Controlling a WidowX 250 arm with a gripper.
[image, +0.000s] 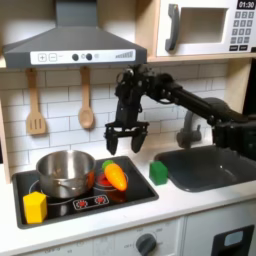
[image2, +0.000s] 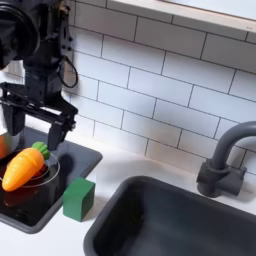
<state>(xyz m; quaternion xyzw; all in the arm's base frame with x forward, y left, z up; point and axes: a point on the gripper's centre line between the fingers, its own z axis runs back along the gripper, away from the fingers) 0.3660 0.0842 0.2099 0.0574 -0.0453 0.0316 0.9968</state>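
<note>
1. the carrot (image2: 24, 168) lies on the black stovetop (image: 80, 200), tilted, its green top toward the back wall; in the first exterior view it sits just right of the pot (image: 65, 172). it looks like smooth moulded plastic, tapered to a blunt orange tip.
2. the gripper (image2: 38, 128) hangs above the carrot's leafy end, apart from it, jaws spread wide and holding nothing.
3. the step in hand reads as lining up over the carrot; a grasp would call for lowering with the jaws either side of its body.
4. the green cube (image2: 79, 198), matte and square-edged, stands on the white desk (image: 150, 205) between stovetop and dark sink (image2: 190, 220).
5. a yellow block (image: 35, 207) sits at the stovetop's front corner.
</note>
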